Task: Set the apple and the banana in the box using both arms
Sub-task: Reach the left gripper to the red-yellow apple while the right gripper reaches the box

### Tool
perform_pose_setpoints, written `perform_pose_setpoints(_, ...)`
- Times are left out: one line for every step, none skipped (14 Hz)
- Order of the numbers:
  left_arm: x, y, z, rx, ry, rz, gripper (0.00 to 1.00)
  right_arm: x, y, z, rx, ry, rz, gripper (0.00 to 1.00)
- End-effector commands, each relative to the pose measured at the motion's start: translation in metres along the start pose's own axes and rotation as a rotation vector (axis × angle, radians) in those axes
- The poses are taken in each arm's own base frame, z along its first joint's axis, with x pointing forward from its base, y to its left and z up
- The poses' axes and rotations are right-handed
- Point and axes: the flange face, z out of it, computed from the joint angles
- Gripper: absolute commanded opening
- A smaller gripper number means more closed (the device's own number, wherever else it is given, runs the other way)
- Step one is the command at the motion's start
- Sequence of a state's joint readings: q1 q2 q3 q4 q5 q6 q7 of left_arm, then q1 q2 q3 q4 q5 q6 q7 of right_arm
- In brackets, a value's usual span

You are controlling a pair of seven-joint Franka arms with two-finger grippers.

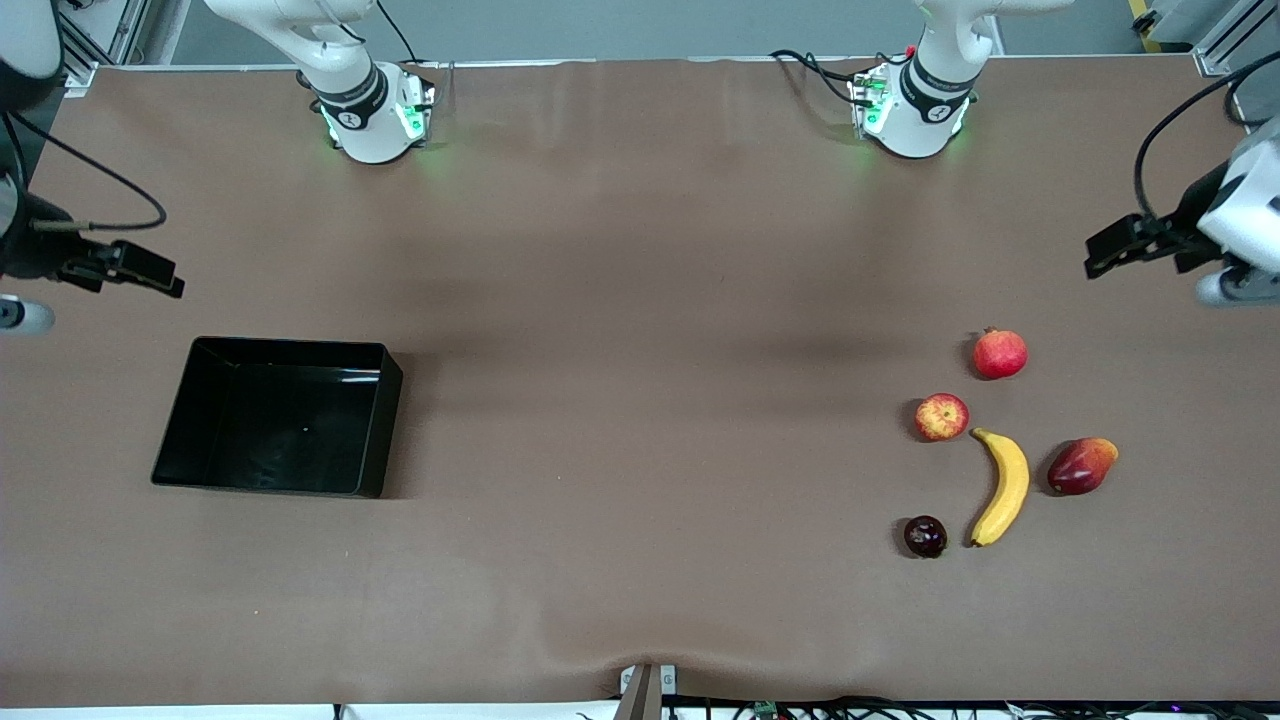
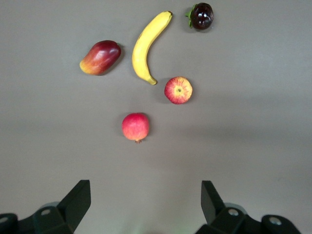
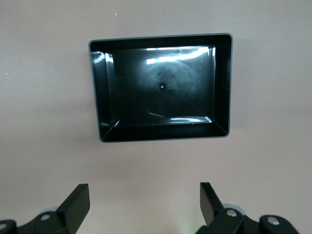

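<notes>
Closely around banana [image 1: 1003,487]: three other fruits.

light: even, overhead | shadows: soft | glare: box [image 3: 222,83] floor (sharp focus)

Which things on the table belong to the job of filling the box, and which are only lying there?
For the job: apple, banana, box.

Lying about: pomegranate, red-yellow mango, dark purple round fruit.
</notes>
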State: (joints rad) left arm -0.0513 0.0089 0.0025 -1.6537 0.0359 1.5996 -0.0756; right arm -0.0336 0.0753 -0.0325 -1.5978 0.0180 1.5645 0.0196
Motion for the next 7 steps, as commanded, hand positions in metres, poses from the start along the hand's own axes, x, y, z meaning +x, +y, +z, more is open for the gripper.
perform_pose_setpoints(0.001, 0.003, 0.026, -0.002, 0.026, 0.017, 1.00, 0.019, 0.035, 0.036, 0.005, -0.005, -0.031, 1.00)
perform_pose_setpoints(0.003, 0.003, 0.036, -0.003, 0.032, 0.017, 1.00, 0.025, 0.046, 0.051, 0.006, -0.005, -0.052, 1.00)
perform_pose_setpoints(0.006, 0.004, 0.048, -0.004, 0.043, 0.018, 1.00, 0.031, 0.056, 0.065, 0.008, -0.008, -0.062, 1.00)
perform_pose_setpoints(0.007, 0.005, 0.062, -0.005, 0.054, 0.019, 1.00, 0.037, 0.068, 0.079, 0.011, -0.016, -0.064, 1.00)
perform_pose_setpoints(0.008, 0.004, 0.075, -0.007, 0.073, 0.017, 1.00, 0.042, 0.081, 0.092, 0.014, -0.022, -0.070, 1.00)
perform_pose_setpoints(0.010, 0.005, 0.085, -0.009, 0.090, 0.020, 1.00, 0.049, 0.096, 0.107, 0.017, -0.026, -0.082, 1.00)
perform_pose_setpoints(0.012, 0.008, 0.095, -0.009, 0.094, 0.024, 1.00, 0.054, 0.107, 0.124, 0.019, -0.025, -0.095, 1.00)
